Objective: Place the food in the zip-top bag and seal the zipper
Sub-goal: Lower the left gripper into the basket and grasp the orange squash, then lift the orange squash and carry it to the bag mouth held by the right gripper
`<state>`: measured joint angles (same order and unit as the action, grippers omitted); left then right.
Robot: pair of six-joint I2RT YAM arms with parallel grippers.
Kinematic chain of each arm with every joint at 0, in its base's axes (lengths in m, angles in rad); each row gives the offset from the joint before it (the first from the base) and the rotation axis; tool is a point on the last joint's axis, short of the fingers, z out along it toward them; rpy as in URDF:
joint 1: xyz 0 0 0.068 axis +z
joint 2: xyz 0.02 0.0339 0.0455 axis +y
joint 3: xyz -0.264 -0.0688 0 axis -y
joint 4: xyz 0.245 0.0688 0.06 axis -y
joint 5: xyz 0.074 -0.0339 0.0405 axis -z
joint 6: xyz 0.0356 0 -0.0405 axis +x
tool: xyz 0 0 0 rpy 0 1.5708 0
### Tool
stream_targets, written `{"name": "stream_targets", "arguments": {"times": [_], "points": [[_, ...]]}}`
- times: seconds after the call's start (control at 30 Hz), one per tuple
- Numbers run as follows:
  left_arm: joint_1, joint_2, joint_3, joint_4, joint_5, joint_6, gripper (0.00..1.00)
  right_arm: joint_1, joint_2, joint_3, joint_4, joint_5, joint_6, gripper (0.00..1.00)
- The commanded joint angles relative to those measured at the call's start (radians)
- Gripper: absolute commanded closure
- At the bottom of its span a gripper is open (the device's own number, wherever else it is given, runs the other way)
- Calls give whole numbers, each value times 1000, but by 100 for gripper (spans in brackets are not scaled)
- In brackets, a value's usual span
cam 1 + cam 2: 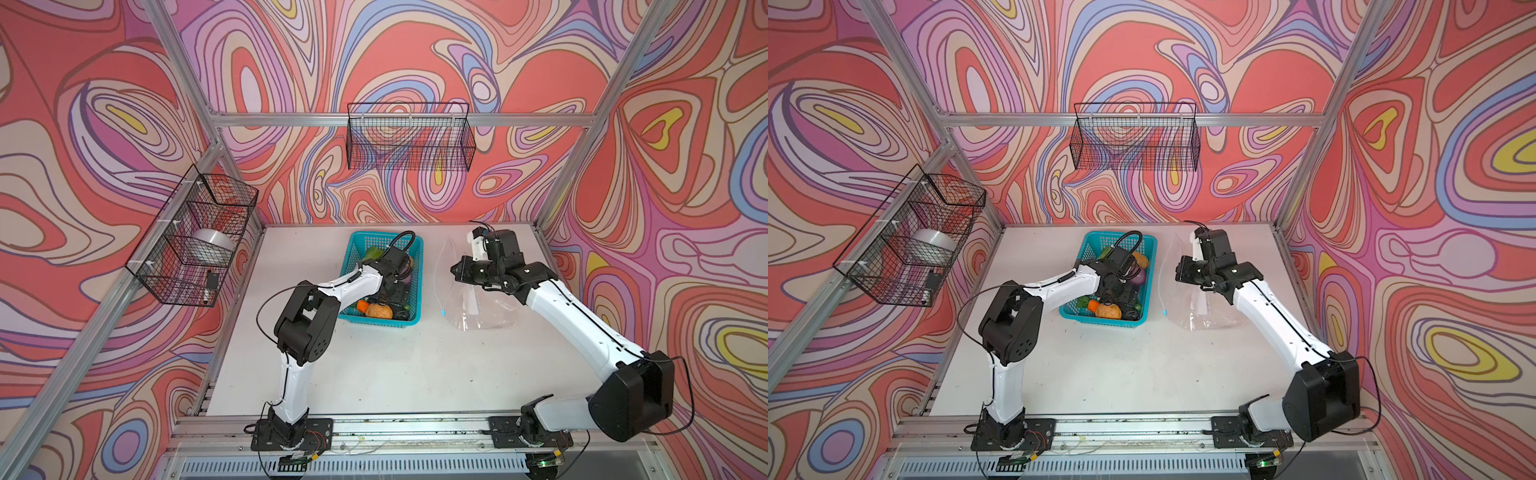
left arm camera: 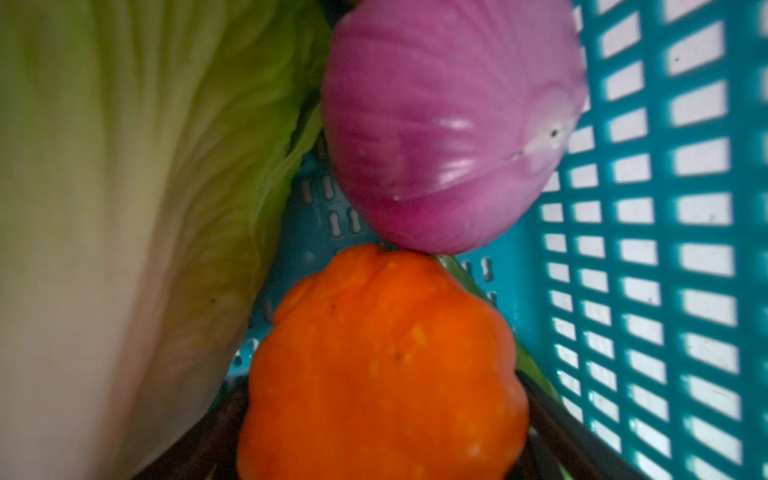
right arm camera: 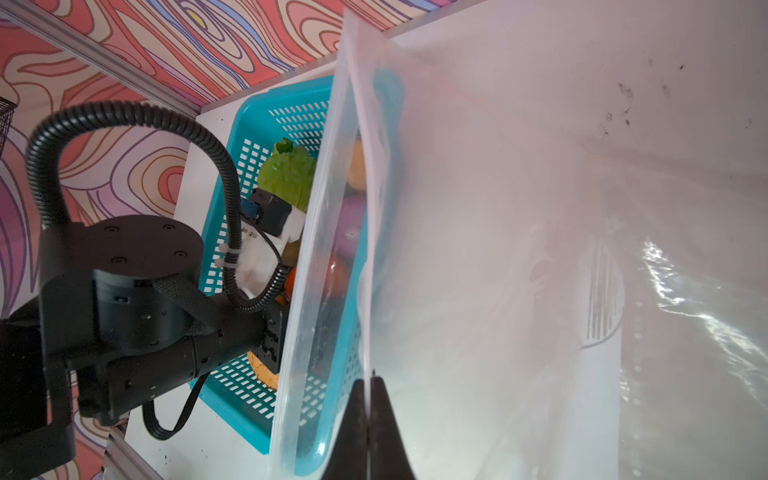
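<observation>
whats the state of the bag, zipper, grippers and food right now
bag: mouth open, one lip lifted
zipper: unzipped
right gripper: shut on bag lip
left gripper: open around pumpkin, down in basket
food: in basket, none in bag

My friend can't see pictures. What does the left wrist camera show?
Very close up, a purple onion touches an orange pumpkin inside a teal basket with slotted walls. A big green-white lettuce lies beside them both.

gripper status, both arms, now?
Left gripper: open, down in the basket over the pumpkin, nothing visibly held.
Right gripper: shut, pinching the clear bag at its edge.
</observation>
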<state>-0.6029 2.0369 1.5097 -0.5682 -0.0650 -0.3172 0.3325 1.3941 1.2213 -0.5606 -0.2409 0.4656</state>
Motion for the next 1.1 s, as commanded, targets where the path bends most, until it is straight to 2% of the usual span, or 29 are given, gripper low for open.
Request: {"name": "stream_targets", "arguments": {"times": [0.0,0.17,0.3,0.53,0.87,1.07], "points": [[0,12,26,-8,-24,18,9,-4,-21,-11,14,3,0,100],[-1,10,25,1,-23,27,17,-4,-19,-11,15,4,3,100],[0,-1,22,3,-17,27,35,-4,-17,-10,17,1,6,100],[0,-83,-13,7,4,-5,38,-4,-15,-16,26,-5,11,100],[0,-314,-162,68,72,-104,38,-4,-23,-35,38,-1,21,100],[-1,-474,-235,125,188,-176,39,-5,-28,-57,59,-2,34,100]]}}
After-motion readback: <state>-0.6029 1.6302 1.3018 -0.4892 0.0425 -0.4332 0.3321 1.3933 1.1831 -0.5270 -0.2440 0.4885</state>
